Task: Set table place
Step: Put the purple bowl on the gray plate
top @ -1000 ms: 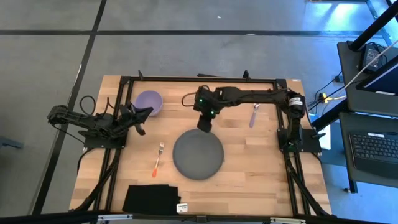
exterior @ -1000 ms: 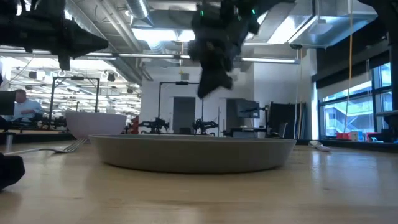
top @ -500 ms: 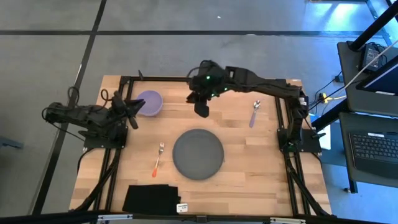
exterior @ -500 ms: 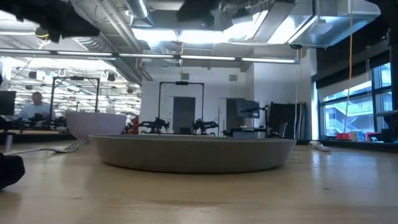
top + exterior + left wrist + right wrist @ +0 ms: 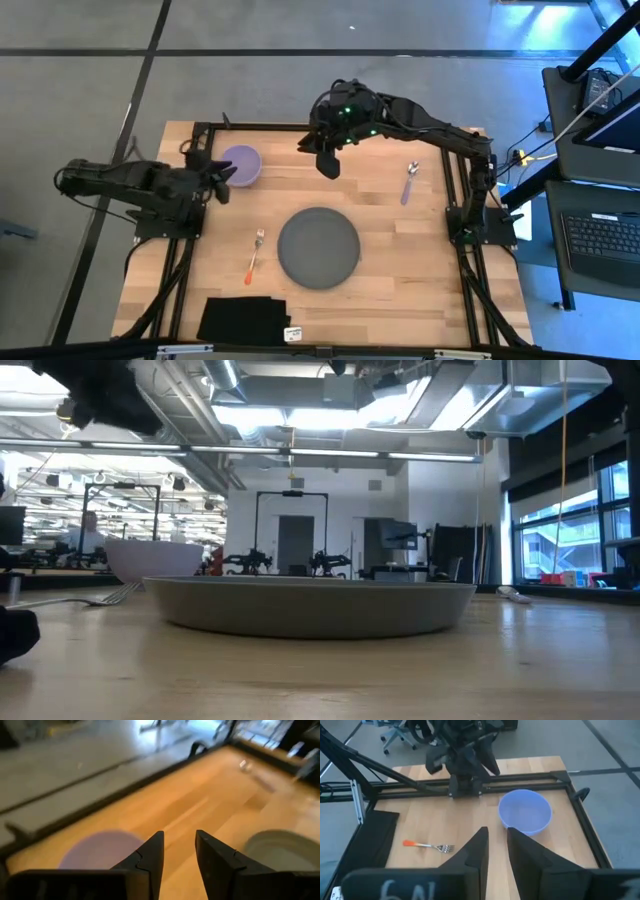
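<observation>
Since a second ago the right gripper (image 5: 328,165) has lifted off the plate (image 5: 318,247) toward the bowl (image 5: 239,165), fingers narrow, empty; we judge bowl next. Left gripper (image 5: 221,185) beside bowl, narrow.

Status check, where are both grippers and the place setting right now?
Left gripper beside lilac bowl, empty. Right gripper raised past plate, empty. Fork, spoon untouched. Nothing blocking.
</observation>
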You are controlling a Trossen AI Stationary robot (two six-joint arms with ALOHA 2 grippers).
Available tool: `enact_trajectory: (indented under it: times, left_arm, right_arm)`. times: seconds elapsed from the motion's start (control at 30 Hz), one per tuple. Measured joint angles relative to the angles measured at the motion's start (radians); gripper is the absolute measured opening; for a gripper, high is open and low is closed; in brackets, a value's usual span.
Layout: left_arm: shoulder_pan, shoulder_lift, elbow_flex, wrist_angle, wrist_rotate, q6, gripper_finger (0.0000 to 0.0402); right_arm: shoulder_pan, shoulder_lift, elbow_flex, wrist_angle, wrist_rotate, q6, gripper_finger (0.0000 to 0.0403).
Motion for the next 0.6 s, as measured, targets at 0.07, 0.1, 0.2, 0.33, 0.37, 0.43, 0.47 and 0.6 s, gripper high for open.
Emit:
enact_trajectory:
  times: [0.07, 0.1, 0.2, 0.33, 0.37, 0.43, 0.47, 0.6]
  left_arm:
    - [0.049, 0.057, 0.0, 0.004, 0.032, -0.017, 0.0097]
    - [0.076, 0.086, 0.0, 0.015, 0.05, -0.024, 0.0094]
    - [0.177, 0.171, 0.01, 0.033, 0.144, -0.037, 0.0086]
    - [0.316, 0.269, 0.043, 0.03, 0.257, -0.021, 0.0081]
    - [0.346, 0.291, 0.05, 0.029, 0.266, -0.004, 0.0081]
    - [0.404, 0.334, 0.062, 0.027, 0.301, 0.033, 0.0085]
    - [0.431, 0.352, 0.064, 0.027, 0.325, 0.046, 0.0087]
    - [0.514, 0.431, 0.064, 0.026, 0.427, 0.085, 0.0101]
  right_arm:
    - [0.0, 0.0, 0.0, -0.001, 0.0, 0.001, 0.0074]
    - [0.0, 0.0, 0.0, 0.0, 0.0, 0.002, 0.0074]
    - [0.001, 0.0, 0.0, -0.001, 0.0, 0.006, 0.0074]
    - [0.0, 0.0, 0.0, -0.01, 0.0, 0.019, 0.0074]
    - [0.0, 0.0, -0.001, -0.017, 0.0, 0.02, 0.0074]
    - [0.0, 0.0, -0.001, -0.025, 0.0, 0.019, 0.0074]
    - [0.0, 0.0, -0.001, -0.03, -0.001, 0.019, 0.0074]
    - [0.0, 0.0, -0.001, -0.058, -0.001, 0.008, 0.0074]
